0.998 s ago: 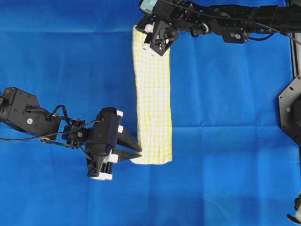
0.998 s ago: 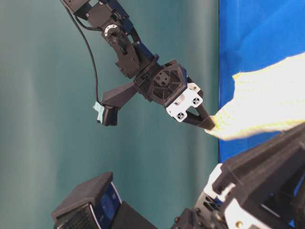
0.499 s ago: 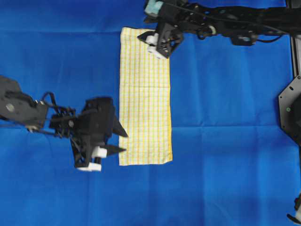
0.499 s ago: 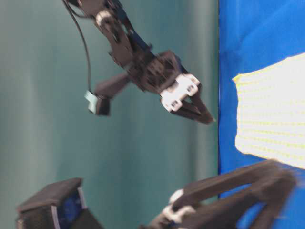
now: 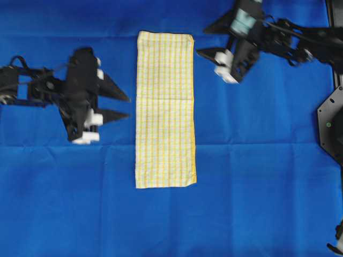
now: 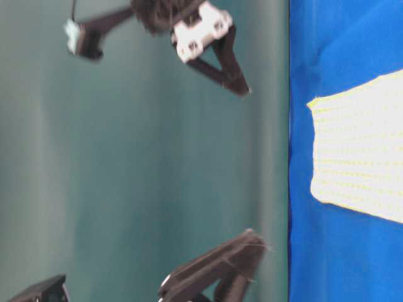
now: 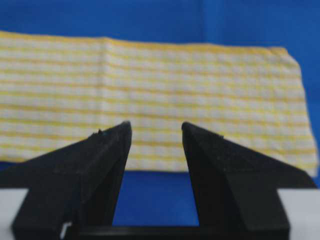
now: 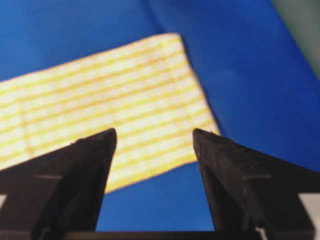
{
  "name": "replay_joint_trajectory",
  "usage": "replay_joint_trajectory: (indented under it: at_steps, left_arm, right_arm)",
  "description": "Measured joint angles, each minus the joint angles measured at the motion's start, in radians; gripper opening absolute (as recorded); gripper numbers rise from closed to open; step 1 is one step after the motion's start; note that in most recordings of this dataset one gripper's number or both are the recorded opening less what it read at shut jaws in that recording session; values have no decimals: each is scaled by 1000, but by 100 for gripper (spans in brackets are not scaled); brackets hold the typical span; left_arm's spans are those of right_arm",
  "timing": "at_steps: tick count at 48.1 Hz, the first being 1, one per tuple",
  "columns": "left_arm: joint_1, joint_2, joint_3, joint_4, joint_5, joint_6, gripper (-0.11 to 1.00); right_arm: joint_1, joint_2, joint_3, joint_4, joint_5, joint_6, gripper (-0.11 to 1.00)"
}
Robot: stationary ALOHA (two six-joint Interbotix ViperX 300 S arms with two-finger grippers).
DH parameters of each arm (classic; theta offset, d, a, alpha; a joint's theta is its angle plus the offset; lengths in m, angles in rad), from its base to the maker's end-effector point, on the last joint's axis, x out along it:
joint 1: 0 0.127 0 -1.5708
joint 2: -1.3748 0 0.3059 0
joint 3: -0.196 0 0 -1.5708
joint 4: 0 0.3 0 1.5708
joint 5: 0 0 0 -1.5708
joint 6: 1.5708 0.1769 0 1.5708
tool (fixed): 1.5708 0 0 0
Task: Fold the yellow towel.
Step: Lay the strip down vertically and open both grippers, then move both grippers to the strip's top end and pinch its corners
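Observation:
The yellow towel [image 5: 165, 110] lies flat on the blue cloth as a long narrow yellow-and-white checked strip, running up and down the middle of the overhead view. My left gripper [image 5: 127, 107] hovers to its left, open, fingertips pointing at the towel's long edge and apart from it. My right gripper [image 5: 210, 63] is off the towel's upper right corner, open and holding nothing. In the left wrist view the towel [image 7: 150, 85] lies beyond the open gripper [image 7: 155, 127]. In the right wrist view a towel [image 8: 100, 100] corner shows past the open gripper [image 8: 155, 132].
The blue cloth [image 5: 257, 176] covers the whole table. A black arm mount [image 5: 329, 128] sits at the right edge. In the table-level view a teal wall [image 6: 126, 157] stands behind, with the right gripper [image 6: 236, 82] raised high and the towel's end [image 6: 359, 163] at right.
Both grippers let go of the towel's corners and opened. The towel dropped flat. The left arm drew back up and to the left; the right arm rose and moved right.

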Motion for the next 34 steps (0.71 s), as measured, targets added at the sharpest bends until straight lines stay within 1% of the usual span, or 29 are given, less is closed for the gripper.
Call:
replay_joint_trajectory:
  at_steps: [4, 8, 14, 21, 28, 34]
  left_arm:
    - [26, -26, 26, 0, -35, 20, 38]
    - [41, -48, 46, 0, -57, 23, 38]
    - [54, -64, 69, 0, -78, 23, 38]
    - [71, -61, 86, 0, -117, 23, 38]
    - [87, -49, 87, 0, -140, 25, 38]
    - [118, -32, 84, 2, -152, 31, 38]
  right_arm:
    - [29, -52, 51, -2, -29, 5, 64]
    - [54, -91, 84, 0, -46, 9, 64]
    - [89, -124, 106, 5, -60, 9, 64]
    - [87, -123, 104, 6, -63, 9, 64]
    - [86, -92, 92, 6, -69, 8, 64]
    - [55, -46, 69, 6, -77, 8, 64]
